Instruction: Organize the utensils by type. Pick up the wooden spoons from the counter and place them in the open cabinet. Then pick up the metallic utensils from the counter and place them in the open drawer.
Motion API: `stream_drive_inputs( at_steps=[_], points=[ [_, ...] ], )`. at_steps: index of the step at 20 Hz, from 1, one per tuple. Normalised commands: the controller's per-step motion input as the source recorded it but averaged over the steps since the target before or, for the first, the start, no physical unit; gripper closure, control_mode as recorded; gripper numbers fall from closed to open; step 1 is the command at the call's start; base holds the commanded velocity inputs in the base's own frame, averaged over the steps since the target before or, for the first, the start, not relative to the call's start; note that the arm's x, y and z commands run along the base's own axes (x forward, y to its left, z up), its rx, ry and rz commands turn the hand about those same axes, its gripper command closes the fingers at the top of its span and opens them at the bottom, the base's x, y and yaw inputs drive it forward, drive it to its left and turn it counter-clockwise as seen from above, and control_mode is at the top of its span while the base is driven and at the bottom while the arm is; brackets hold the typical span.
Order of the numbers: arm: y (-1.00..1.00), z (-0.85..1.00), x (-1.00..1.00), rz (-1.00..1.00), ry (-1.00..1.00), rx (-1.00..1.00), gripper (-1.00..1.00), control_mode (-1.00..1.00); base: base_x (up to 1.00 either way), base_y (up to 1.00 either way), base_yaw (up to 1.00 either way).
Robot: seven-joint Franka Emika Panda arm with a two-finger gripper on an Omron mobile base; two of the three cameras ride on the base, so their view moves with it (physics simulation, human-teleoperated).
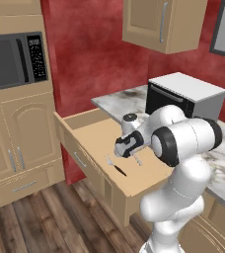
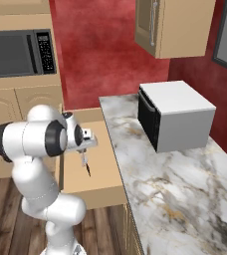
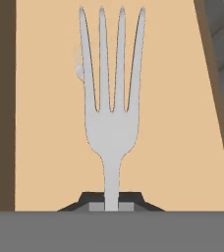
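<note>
— While the gripper (image 3: 112, 206) clamps a silver fork (image 3: 111, 98) by its handle, tines pointing down, where does it hang?

— Over the open drawer (image 1: 92, 132), above its tan floor, near a dark-handled fork (image 1: 109, 160) lying there.

— Best way to finish?

— Probably lower until the tines nearly touch bare wood beside that piece, then part the fingers; dropping from height risks a bounce.

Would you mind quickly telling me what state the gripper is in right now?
Gripper: closed on a silver fork by its handle, tines pointing away, held above the open drawer.
</note>
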Motion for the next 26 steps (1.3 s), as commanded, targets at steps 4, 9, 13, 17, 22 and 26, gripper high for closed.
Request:
stream_drive_inputs(
  at_steps=[4,9,13,17,22,26],
  points=[
    [0.00,-0.31,0.41,-0.33,0.00,0.14,1.00,-1.00,0.00,0.00,0.00],
    [0.00,-0.31,0.36,-0.29,0.00,0.11,1.00,-1.00,0.00,0.00,0.00],
    [-0.06,-0.32,0.33,-0.18,0.00,0.03,1.00,-1.00,0.00,0.00,0.00],
    [-0.04,-0.33,0.26,-0.06,0.00,0.00,1.00,-1.00,0.00,0.00,0.00],
    [-0.04,-0.32,0.16,0.00,0.00,0.00,1.00,-1.00,0.00,0.00,0.00],
    [-0.04,-0.29,0.19,0.00,0.00,0.00,1.00,-1.00,0.00,0.00,0.00]
  ],
)
